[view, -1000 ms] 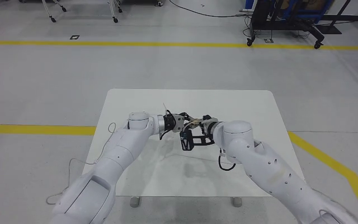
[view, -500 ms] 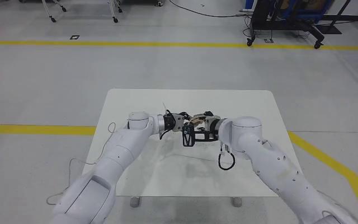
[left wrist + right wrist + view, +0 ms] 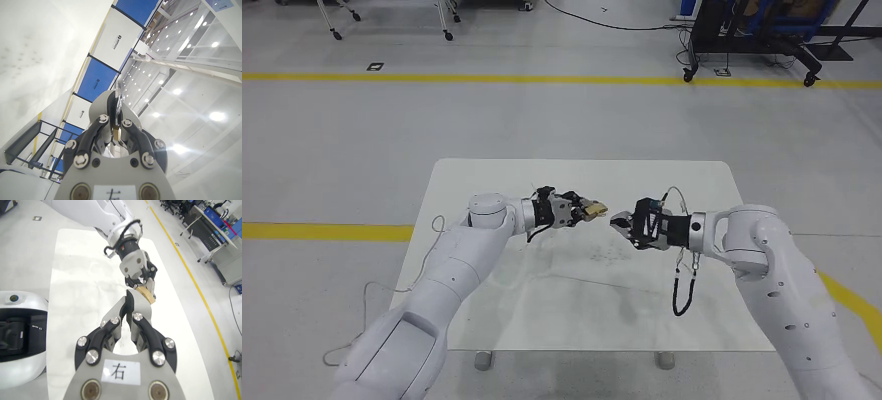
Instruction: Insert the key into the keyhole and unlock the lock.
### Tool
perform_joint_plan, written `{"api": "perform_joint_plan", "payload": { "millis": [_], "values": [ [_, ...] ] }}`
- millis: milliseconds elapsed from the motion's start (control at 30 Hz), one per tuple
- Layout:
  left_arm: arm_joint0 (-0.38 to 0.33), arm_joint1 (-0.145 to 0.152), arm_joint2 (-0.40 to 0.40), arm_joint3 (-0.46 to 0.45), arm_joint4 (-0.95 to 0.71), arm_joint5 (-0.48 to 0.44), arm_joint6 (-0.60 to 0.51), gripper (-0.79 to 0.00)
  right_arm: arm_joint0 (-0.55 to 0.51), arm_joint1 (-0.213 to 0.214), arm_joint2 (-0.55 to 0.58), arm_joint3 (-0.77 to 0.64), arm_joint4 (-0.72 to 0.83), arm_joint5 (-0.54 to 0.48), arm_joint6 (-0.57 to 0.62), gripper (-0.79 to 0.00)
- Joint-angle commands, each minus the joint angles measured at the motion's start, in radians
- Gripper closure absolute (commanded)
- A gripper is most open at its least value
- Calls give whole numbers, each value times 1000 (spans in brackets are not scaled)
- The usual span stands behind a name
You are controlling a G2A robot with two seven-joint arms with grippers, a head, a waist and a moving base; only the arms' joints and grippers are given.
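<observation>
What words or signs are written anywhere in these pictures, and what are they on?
On the left gripper, a white sticker: one black character.
On the right gripper, a white sticker: one black character.
Brand word, left unread: wall panels.
Floor tag: too small to read.

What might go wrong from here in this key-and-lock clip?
1. The left gripper pinches the lock at its tips, in the air above the table; a push from the key may tilt it or knock it loose.
2. The right gripper is shut and apart from the lock, but no key can be made out in its grip; if it sits askew, insertion may miss.
</observation>
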Motion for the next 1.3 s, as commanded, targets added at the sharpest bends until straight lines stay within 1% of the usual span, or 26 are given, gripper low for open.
{"api": "perform_joint_plan", "payload": {
  "millis": [0,100,167,300,400,900,1000,1100,1267],
  "values": [
    [-1,0,1,-5,13,-11,-3,0,0,0,-1,-2,-10,2,10,0],
    [-1,0,4,-18,40,-48,-2,0,0,0,-1,-2,-10,2,10,0],
    [-1,1,6,-29,62,-88,2,0,-18,-2,-14,21,67,2,-59,0],
    [2,5,2,-51,104,-168,7,0,-7,8,-69,75,214,2,-105,0],
    [9,8,-4,-68,120,-204,2,0,21,17,-102,131,274,2,-118,0],
    [26,11,-11,-104,160,-213,-26,0,127,36,-176,297,283,2,-185,0],
    [25,11,-11,-106,169,-220,-30,0,142,37,-191,307,283,2,-183,0],
    [25,12,-11,-122,190,-262,-42,0,154,39,-206,308,285,2,-174,0],
    [34,14,-25,-132,193,-303,-18,0,144,55,-196,246,276,2,-189,0]
  ]
}}
